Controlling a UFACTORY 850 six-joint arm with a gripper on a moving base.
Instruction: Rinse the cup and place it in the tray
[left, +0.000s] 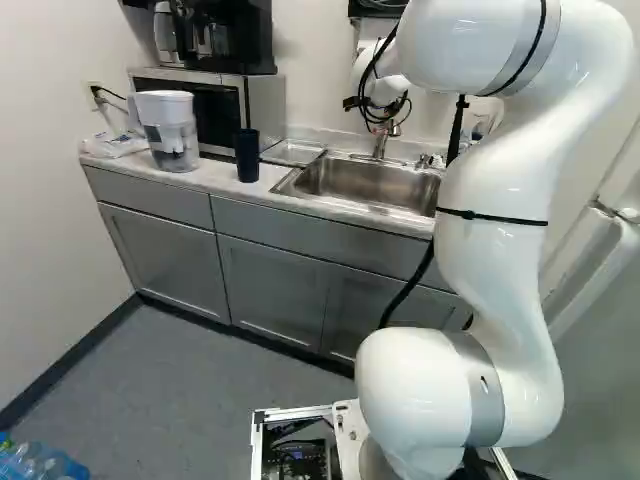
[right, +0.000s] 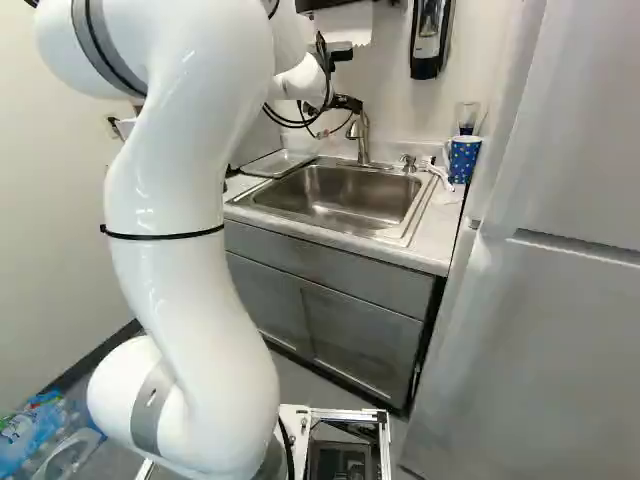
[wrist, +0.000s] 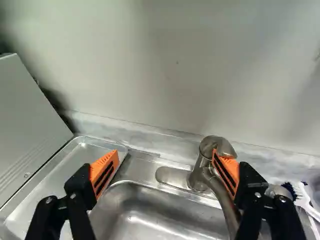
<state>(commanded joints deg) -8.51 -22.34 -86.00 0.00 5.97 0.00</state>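
A counter (left: 225, 182) runs along the far wall. At its left, a microwave (left: 262, 105) stands toward the back, with what may be a coffee maker (left: 240, 38) on top. A pitcher (left: 172, 135) stands before the microwave, a packet (left: 112, 146) to its left. The cup (left: 247, 158) stands right of the pitcher, near and left of the tray (wrist: 67, 162), which lies between microwave and sink (right: 330, 195). The faucet (right: 362, 138) rises behind the basin; a soap pump (right: 409, 163), then a second cup (right: 463, 160), stand to its right. The refrigerator (right: 540, 250) is farthest right.
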